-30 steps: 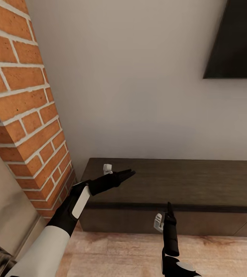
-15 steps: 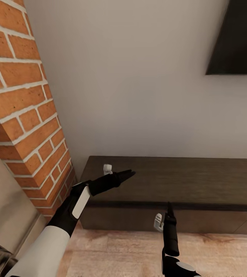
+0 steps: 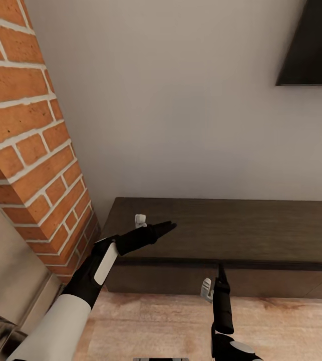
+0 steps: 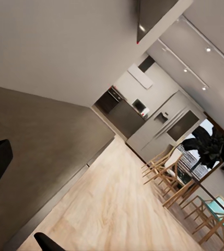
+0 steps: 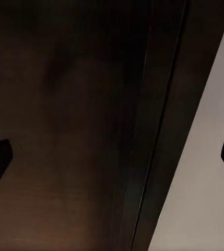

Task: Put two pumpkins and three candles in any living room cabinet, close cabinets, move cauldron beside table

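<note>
The cabinet (image 3: 261, 230) is a long, low, dark-brown unit against the pale wall, and its drawer fronts look flush. My left gripper (image 3: 168, 226) hovers just above the left end of its top, open with nothing between the fingers. In the left wrist view that gripper (image 4: 23, 201) looks along the cabinet top (image 4: 33, 146). My right gripper (image 3: 221, 271) points at the cabinet's front face from close up, open and empty. The right wrist view has the right gripper (image 5: 112, 157) right before the dark front (image 5: 65, 115). Pumpkins, candles and cauldron are out of view.
A red brick column (image 3: 25, 150) stands at the left, touching the cabinet's end. A dark TV (image 3: 316, 45) hangs at the upper right. Light wood floor (image 3: 155, 326) runs under me. Far along the room are wooden chairs (image 4: 169, 178) and a kitchen.
The whole picture has shifted a little, so the camera moved: the cabinet and TV sit slightly higher, the TV also further right. Both arms hold the same pose.
</note>
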{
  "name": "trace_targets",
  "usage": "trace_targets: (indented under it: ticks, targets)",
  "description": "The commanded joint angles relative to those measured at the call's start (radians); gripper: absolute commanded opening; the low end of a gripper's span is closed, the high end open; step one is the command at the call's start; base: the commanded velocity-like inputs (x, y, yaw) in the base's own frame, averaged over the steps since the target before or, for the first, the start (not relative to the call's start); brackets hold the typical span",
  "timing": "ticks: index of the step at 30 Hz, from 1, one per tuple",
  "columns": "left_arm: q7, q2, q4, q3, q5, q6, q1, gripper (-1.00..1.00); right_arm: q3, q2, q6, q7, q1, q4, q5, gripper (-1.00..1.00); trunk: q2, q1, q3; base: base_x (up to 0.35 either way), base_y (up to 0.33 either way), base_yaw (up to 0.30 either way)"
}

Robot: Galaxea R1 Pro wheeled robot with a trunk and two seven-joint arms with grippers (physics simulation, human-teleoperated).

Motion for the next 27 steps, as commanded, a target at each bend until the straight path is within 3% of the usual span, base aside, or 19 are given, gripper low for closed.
trace_targets:
  ticks: [1,25,26,27]
  targets:
    - [0.000,0.000,0.000,0.000,0.000,0.000,0.000,1.00,0.000,0.000,0.000,0.000,0.000,0.000,0.000,1.00,0.000,0.000,0.000,0.000,0.000,0.000]
    - [-0.002,0.000,0.001,0.001,0.000,0.000,0.000,1.00,-0.003,0.000,0.001,-0.005,0.000,-0.007,-0.001,1.00,0.000,0.000,0.000,0.038,0.011,0.000]
    - [-0.002,0.000,0.001,0.001,0.000,0.000,0.000,1.00,-0.003,0.000,0.001,-0.006,0.000,-0.009,-0.001,-1.00,0.000,0.000,0.000,0.000,0.000,0.000]
    - [-0.002,0.000,0.001,0.001,0.000,-0.001,0.000,1.00,-0.004,0.000,0.001,-0.012,0.000,-0.010,-0.001,-1.00,0.000,0.000,0.000,0.000,0.000,0.000]
